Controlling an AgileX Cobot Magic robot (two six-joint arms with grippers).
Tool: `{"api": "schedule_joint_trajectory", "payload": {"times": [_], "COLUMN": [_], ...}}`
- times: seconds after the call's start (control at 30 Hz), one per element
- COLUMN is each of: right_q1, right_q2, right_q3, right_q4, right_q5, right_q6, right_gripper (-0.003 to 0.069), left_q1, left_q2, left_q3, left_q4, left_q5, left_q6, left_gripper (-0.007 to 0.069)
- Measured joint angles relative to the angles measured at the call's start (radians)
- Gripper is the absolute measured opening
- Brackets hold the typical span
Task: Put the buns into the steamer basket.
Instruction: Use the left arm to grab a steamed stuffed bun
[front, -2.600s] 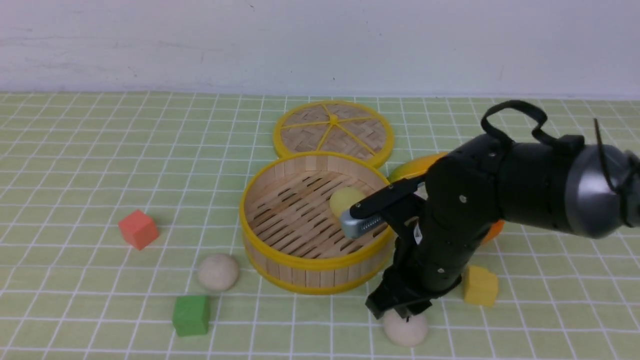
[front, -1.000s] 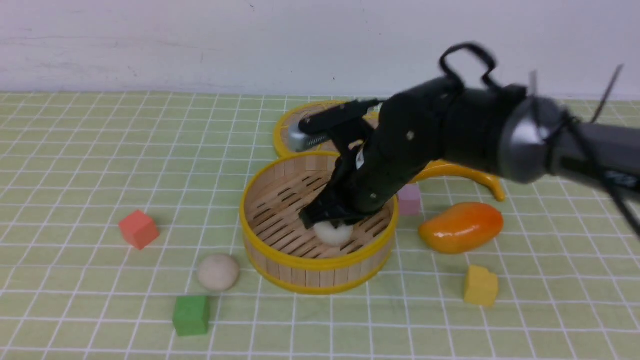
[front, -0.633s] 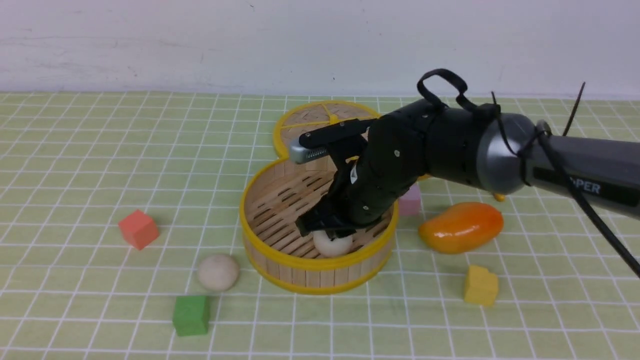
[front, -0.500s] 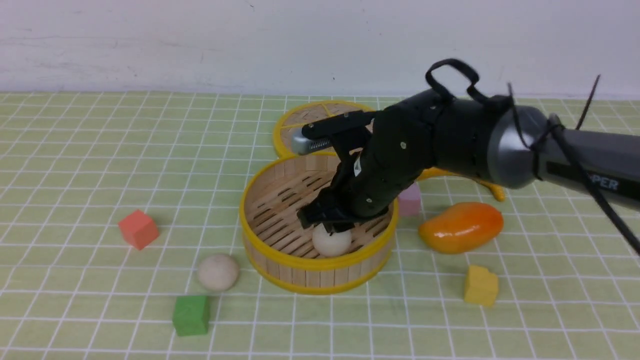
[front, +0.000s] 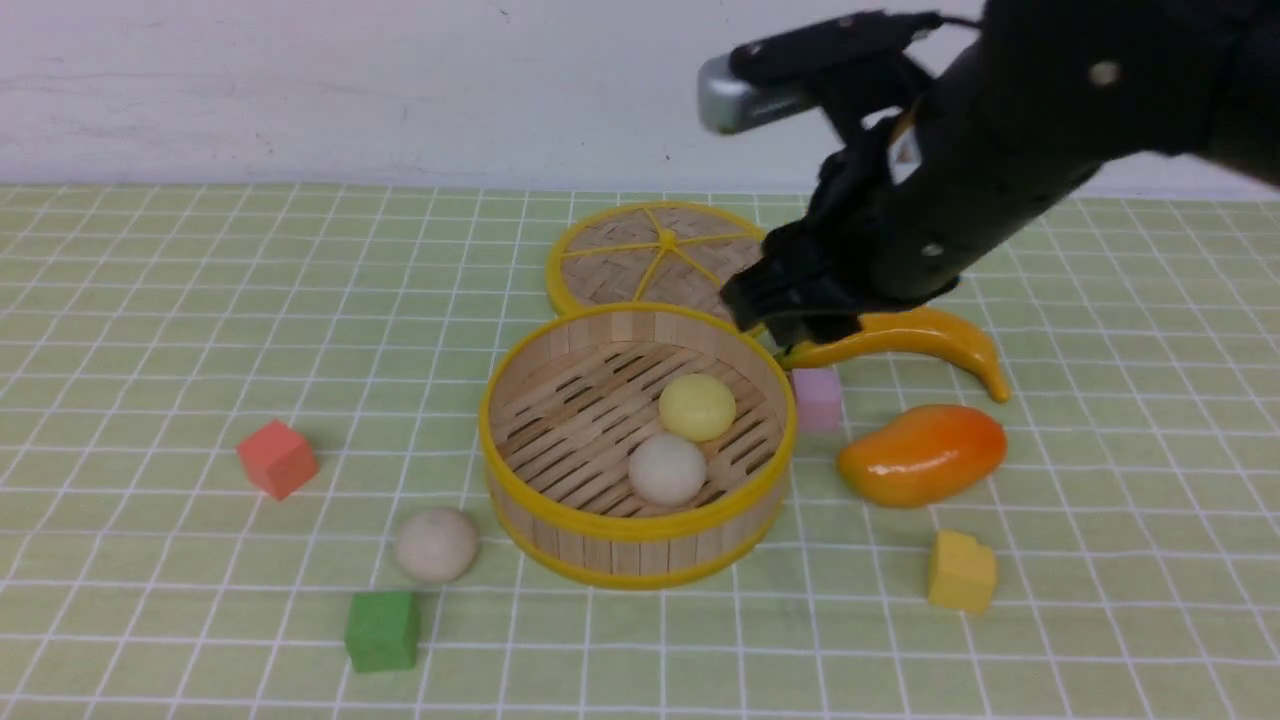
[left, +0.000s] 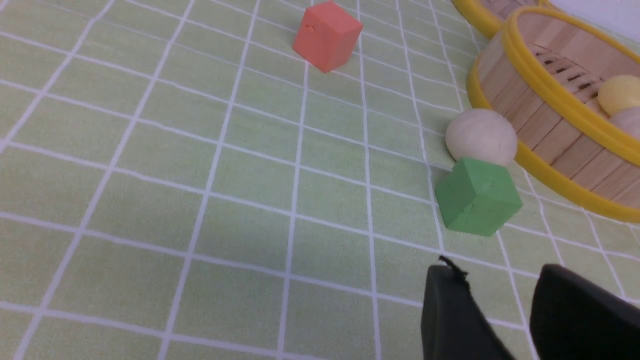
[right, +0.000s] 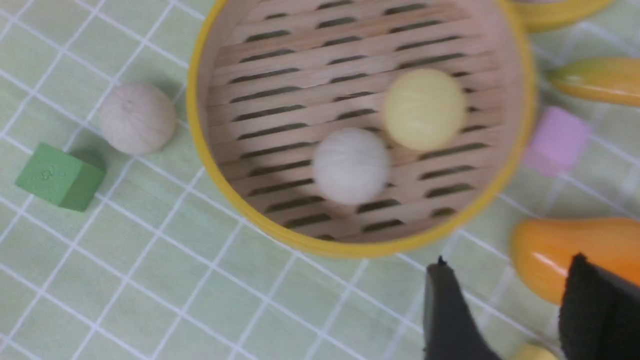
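The steamer basket (front: 520, 470) stands mid-table and holds a pale yellow bun (front: 697, 407) and an off-white bun (front: 667, 469). Both also show in the right wrist view, the yellow bun (right: 425, 109) and the off-white bun (right: 351, 165). A beige bun (front: 436, 544) lies on the cloth left of the basket, next to a green cube (front: 382, 630); it also shows in the left wrist view (left: 480, 137). My right gripper (front: 790, 322) is open and empty, raised above the basket's far right rim. My left gripper (left: 500, 275) is open and empty, low over the cloth near the green cube (left: 476, 196).
The flat woven lid (front: 640, 255) lies behind the basket. A banana (front: 920, 335), pink cube (front: 818, 398), orange mango (front: 922, 453) and yellow cube (front: 961, 571) sit to the right. A red cube (front: 277, 458) sits at the left.
My right gripper carried the off-white bun from the front of the table into the basket, let it go, then rose up and to the right, uncovering the yellow bun.
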Motion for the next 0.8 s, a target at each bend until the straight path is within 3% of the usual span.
{"api": "schedule_joint_trajectory", "payload": {"times": [0.1,0.17,0.27,0.47,0.8], "right_q1": [0.0,0.0,0.0,0.0,0.0], "right_q2": [-0.088,-0.166,-0.234,-0.308,-0.314], "right_q3": [0.035,0.091,0.182,0.321,0.337], "right_q4": [0.003,0.024,0.055,0.084,0.148], "right_q5": [0.009,0.01,0.014,0.021,0.178], "right_q6": [0.002,-0.001,-0.008,-0.016,0.021], "right_gripper": [0.0173,0.0061,-0.0015,-0.0021,-0.002], "left_q1": [0.0,0.0,0.0,0.0,0.0], "left_q2": [0.0,0.0,0.0,0.0,0.0], "left_q3": [0.0,0.0,0.0,0.0,0.0], "left_q4": [0.0,0.0,0.0,0.0,0.0], "left_q5": [0.0,0.0,0.0,0.0,0.0], "left_q6": [0.0,0.0,0.0,0.0,0.0], "left_gripper": [0.0238,0.0238,0.0238,0.0238,0.0238]}}
